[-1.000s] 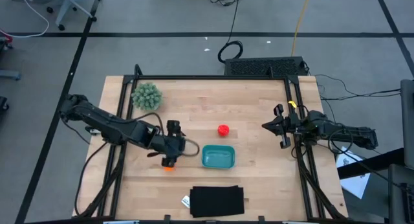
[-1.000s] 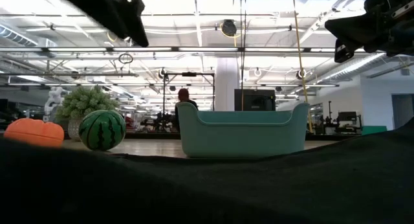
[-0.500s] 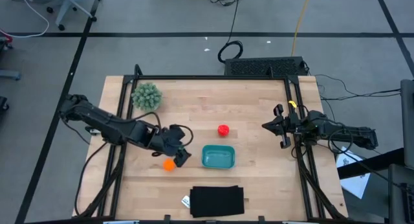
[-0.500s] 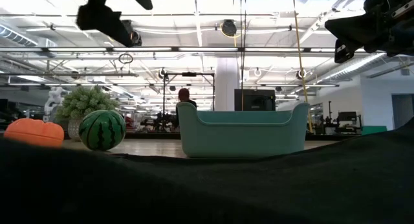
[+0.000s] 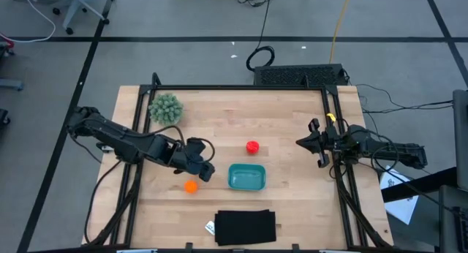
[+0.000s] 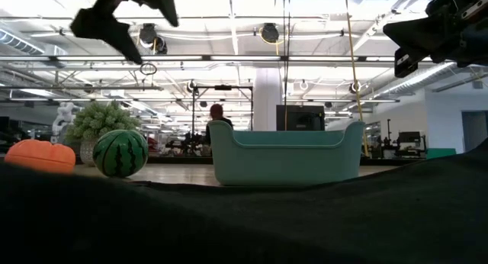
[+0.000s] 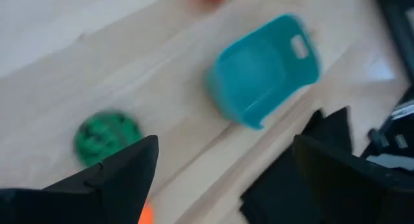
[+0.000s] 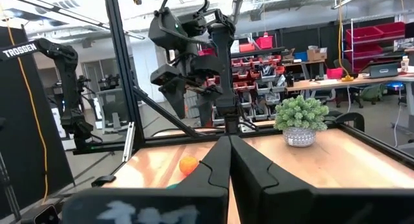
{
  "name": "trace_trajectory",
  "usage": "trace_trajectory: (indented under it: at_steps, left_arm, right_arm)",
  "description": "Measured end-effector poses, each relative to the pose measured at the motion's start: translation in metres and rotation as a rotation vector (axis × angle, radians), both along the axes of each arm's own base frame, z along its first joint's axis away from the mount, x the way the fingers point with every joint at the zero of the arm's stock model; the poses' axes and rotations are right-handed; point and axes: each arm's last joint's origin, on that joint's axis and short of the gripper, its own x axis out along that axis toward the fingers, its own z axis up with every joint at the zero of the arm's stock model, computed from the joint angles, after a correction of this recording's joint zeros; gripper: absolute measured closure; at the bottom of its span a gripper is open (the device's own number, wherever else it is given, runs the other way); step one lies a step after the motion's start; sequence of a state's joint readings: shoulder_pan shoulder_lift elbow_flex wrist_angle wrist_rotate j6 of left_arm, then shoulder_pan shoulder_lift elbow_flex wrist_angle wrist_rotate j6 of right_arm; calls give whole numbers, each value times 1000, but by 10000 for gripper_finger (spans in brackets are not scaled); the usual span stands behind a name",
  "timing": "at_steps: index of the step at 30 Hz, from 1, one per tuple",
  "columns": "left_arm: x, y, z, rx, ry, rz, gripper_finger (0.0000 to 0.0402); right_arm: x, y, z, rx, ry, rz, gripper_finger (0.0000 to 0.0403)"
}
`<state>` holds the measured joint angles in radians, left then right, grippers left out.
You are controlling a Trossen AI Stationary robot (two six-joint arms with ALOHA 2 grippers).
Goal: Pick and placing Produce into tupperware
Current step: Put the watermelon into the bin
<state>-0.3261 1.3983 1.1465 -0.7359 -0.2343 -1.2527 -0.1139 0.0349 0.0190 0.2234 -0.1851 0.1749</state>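
The left gripper hangs above the wooden surface with its fingers spread apart and nothing between them — it sits just left of the teal tupperware. The tupperware stands open and upright near the middle of the surface, a little toward the front edge, with no produce in it. The orange ball lies on the wood just beside the left gripper, on its front side. The watermelon ball rests close by, and I cannot make it out from above. The red ball sits apart, just behind the tupperware. A fuzzy green clump stands at the far left corner, and a flat black rectangle lies at the front edge. The right gripper waits at the right edge, its fingers pressed together.
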Motion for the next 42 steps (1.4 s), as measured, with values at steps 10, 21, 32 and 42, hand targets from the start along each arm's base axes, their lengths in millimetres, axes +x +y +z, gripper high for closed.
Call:
trace_trajectory:
  at_steps: [10, 21, 32, 42]
  left_arm:
    - [13, 3, 8, 2, -139, -31, 39]
    - [6, 18, -9, -154, 93, 134, 25]
    - [15, 23, -40, -208, 309, 106, 2]
    - [26, 30, -62, -183, 396, 56, 2]
  right_arm:
    - [0, 0, 0, -3, 1, 0, 403]
    - [0, 0, 0, -3, 4, 0, 403]
    - [1, 0, -3, 0, 34, 0, 403]
    - [3, 0, -4, 2, 51, 0, 403]
